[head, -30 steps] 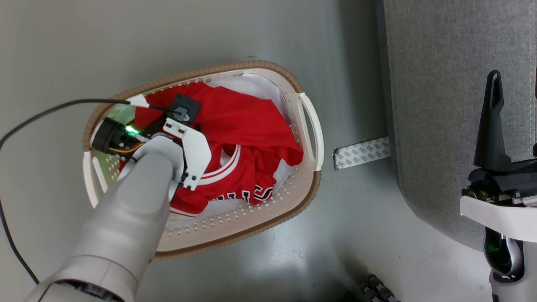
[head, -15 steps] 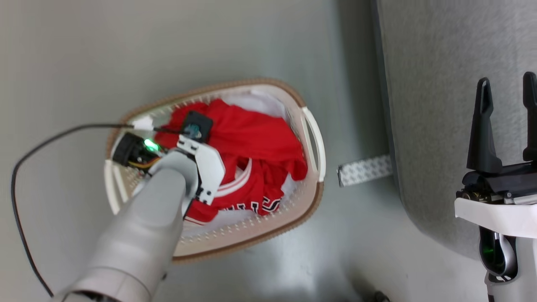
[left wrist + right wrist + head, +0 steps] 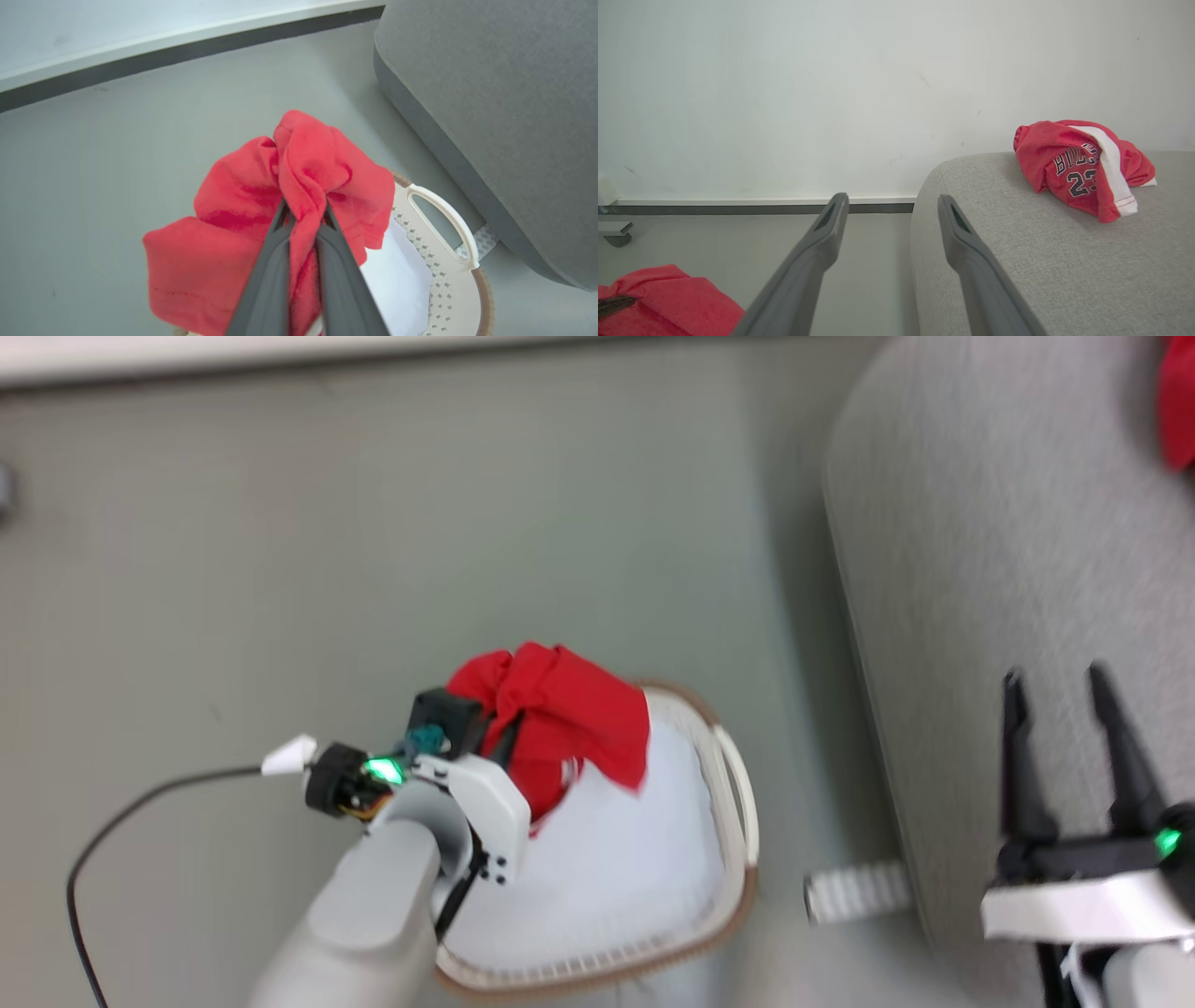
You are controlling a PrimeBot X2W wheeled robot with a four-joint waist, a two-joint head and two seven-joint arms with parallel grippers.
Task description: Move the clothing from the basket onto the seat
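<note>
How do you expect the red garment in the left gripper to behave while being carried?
Probably floppy: the red garment bunches and droops around the left gripper. Likely light, since a narrow pinch holds it. Hanging folds might brush the basket rim.

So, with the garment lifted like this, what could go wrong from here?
The jaws of the left gripper pinch only a narrow fold of the red garment; the bunched rest hangs loose, so it might slip out during the carry. Bare floor lies between the basket and the seat, so a drop there would likely land off target. The garment's lower part hangs close over the white sheet in the basket and may drag it along.
</note>
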